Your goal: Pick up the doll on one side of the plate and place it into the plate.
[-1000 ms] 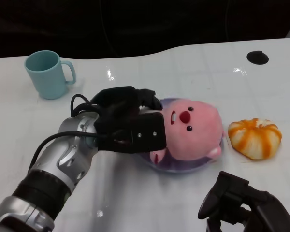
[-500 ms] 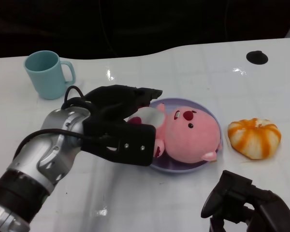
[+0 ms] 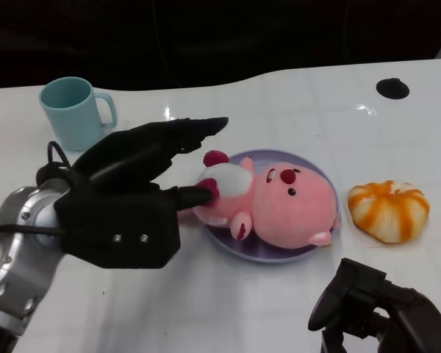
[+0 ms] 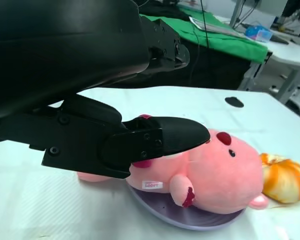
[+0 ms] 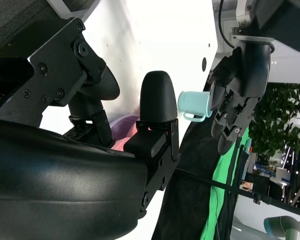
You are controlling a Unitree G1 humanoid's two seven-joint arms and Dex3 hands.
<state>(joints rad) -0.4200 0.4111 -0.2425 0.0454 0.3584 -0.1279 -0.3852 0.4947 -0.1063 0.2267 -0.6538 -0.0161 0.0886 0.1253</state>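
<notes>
I see the doll lying in the plate, long axis running left to right, just right of my left robot hand. Its fingers are spread, holding nothing, though one fingertip may touch the doll's foot.

Left hand hangs spread just beside the plate, fingers apart, one fingertip at the doll's near end, blocking that side. Teal mug stands behind it, near, w/ a narrow gap btwn. Orange bun sits just beside the plate's other rim, so little room there. Right hand low at the front edge. Bare white table behind the plate is wide open, only a black disc far back.
</notes>
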